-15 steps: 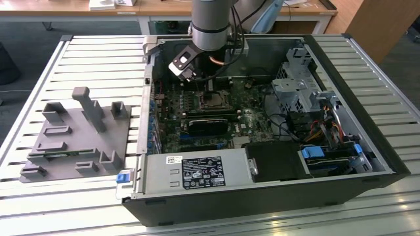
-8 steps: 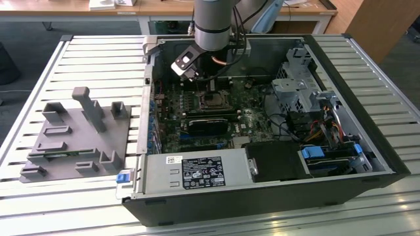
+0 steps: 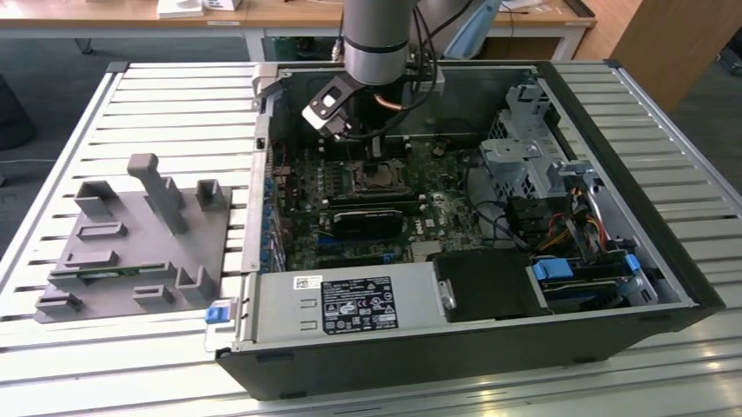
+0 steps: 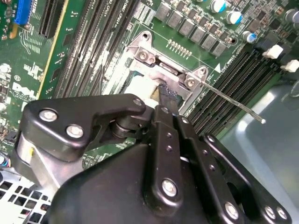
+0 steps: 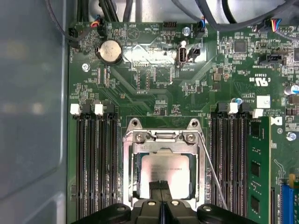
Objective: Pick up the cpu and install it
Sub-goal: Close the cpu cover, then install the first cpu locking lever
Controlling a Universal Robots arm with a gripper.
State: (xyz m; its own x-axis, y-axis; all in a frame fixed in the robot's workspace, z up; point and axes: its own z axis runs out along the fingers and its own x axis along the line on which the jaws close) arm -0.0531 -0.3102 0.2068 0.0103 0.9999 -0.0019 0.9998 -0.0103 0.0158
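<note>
The cpu (image 5: 166, 168) lies flat in the motherboard socket (image 5: 163, 137), its silvery top showing inside the metal frame. In the second wrist view the cpu (image 4: 138, 87) is a pale patch under that frame. My gripper (image 5: 160, 185) hangs right above the cpu's near edge, its two dark fingers pressed together with nothing between them. One fingertip (image 4: 167, 95) ends at the cpu's edge; whether it touches is unclear. The thin socket lever (image 5: 212, 175) stands out to one side. In the exterior view the arm (image 3: 374, 52) reaches down into the open computer case over the socket (image 3: 377, 178).
A green memory stick (image 5: 259, 172) sits in a slot beside the socket, with black memory slots (image 5: 96, 163) on the other side. A grey tray (image 3: 134, 248) with upright posts stands at the exterior view's left. The power supply (image 3: 347, 304) and drive cage (image 3: 527, 156) crowd the case.
</note>
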